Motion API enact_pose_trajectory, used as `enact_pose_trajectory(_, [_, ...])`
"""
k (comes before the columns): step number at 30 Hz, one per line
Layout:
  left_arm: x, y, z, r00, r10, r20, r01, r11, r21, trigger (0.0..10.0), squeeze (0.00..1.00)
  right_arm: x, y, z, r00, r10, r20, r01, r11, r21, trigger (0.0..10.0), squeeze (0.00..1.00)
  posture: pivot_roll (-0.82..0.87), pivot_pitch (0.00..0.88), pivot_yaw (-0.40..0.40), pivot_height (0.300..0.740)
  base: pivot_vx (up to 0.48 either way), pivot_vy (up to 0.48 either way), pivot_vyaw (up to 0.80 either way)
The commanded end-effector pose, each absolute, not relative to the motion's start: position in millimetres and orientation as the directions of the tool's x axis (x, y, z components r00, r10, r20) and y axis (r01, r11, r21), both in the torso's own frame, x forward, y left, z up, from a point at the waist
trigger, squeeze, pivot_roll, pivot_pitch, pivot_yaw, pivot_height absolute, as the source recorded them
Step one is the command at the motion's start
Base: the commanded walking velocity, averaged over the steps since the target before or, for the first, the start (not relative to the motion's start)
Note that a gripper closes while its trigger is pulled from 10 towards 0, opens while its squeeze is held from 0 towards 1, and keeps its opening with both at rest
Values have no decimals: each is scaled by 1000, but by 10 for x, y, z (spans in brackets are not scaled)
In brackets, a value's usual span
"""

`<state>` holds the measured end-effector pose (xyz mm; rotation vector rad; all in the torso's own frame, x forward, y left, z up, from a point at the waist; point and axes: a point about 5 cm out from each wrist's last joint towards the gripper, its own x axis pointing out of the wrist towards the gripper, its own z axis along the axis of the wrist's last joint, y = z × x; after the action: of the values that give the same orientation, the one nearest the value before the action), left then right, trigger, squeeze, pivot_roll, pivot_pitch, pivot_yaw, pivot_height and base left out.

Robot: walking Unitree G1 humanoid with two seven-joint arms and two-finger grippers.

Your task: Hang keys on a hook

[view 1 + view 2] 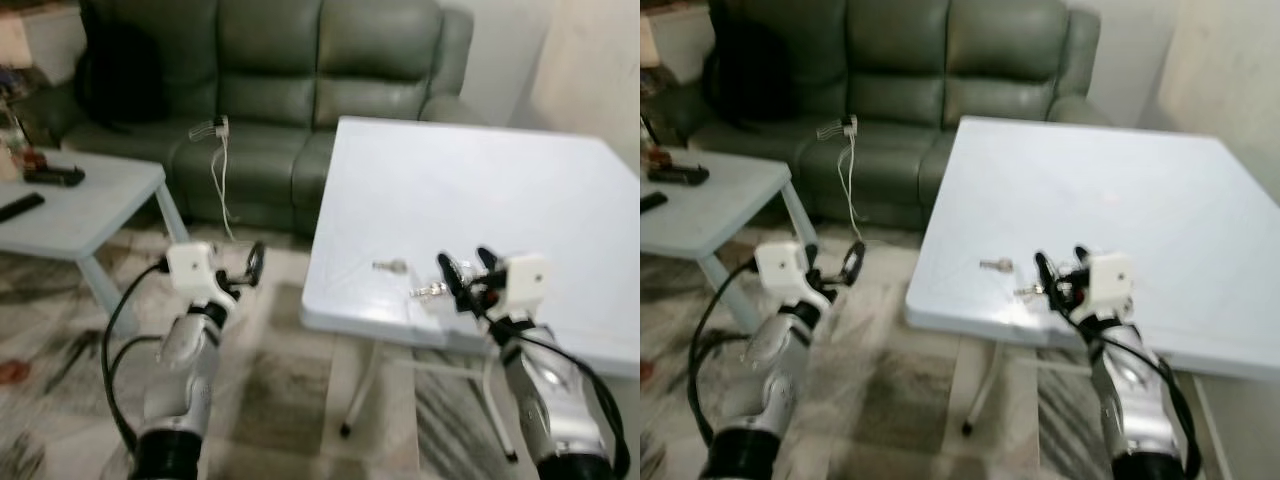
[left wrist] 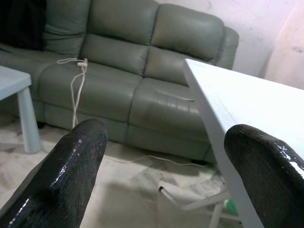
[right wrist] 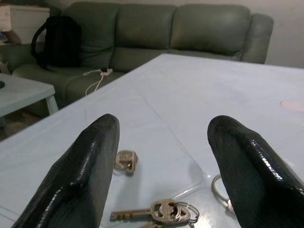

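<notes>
A bunch of keys (image 1: 431, 290) on a ring lies on the white folding table (image 1: 480, 190) near its front edge; the keys (image 3: 159, 212) lie just ahead of and between my right gripper's fingers (image 3: 90, 171). A separate small metal piece (image 1: 390, 266) rests a little to the left of them, also seen as a small keyring piece (image 3: 126, 160). My right gripper (image 1: 468, 268) hovers open just above the table, right behind the keys. My left gripper (image 1: 250, 268) is open in the air left of the table, over the floor.
A green leather sofa (image 1: 290, 90) stands behind, with a white cable (image 1: 218, 160) draped over its seat and a black backpack (image 1: 120, 75) at its left end. A low white side table (image 1: 70, 205) with remotes stands at the left. Patterned floor lies below.
</notes>
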<state>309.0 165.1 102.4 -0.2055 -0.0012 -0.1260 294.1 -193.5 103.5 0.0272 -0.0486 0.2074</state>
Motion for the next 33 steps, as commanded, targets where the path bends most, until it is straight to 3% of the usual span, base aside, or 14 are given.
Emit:
enact_pose_trajectory(1, [3100, 1566, 1053, 988, -152, 17, 152, 970, -190, 10000, 0, 2941, -1995, 1064, 981, 188, 50, -189, 982, 12, 10000, 0, -31, 0, -31, 740, 0, 0, 0])
enact_pose_trajectory(12, [3046, 1384, 1110, 969, -245, 42, 248, 950, -187, 10000, 0, 2948, -2024, 1063, 981, 190, 42, -192, 981, 33, 10000, 0, -25, 0, -40, 740, 0, 0, 0])
enact_pose_trajectory(13, [3034, 1358, 1106, 965, -257, 43, 261, 947, -188, 10000, 0, 2947, -2019, 1071, 979, 198, 52, -201, 978, 49, 10000, 1000, -24, 0, -40, 740, 0, 0, 0])
enact_pose_trajectory(26, [2980, 1252, 1094, 951, -309, 27, 308, 933, -184, 10000, 0, 2990, -2002, 1144, 972, 223, 69, -224, 975, 1, 10000, 1000, -22, 0, -46, 740, 0, 0, 0])
enact_pose_trajectory(27, [2970, 1228, 1096, 947, -319, 26, 318, 930, -184, 10000, 0, 3006, -2015, 1138, 974, 219, 59, -219, 976, -6, 10000, 812, -21, 0, -45, 740, 0, 0, 0])
enact_pose_trajectory(28, [2958, 1201, 1093, 944, -330, 25, 329, 926, -184, 10000, 0, 3018, -2024, 1137, 973, 223, 54, -223, 975, -8, 10000, 0, -21, 0, -45, 740, 0, 0, 0])
enact_pose_trajectory(33, [2899, 1053, 1074, 921, -390, 16, 386, 904, -183, 10000, 0, 3088, -2147, 1193, 979, 195, 62, -194, 981, -21, 10000, 0, -24, 0, -44, 740, 0, 0, 0])
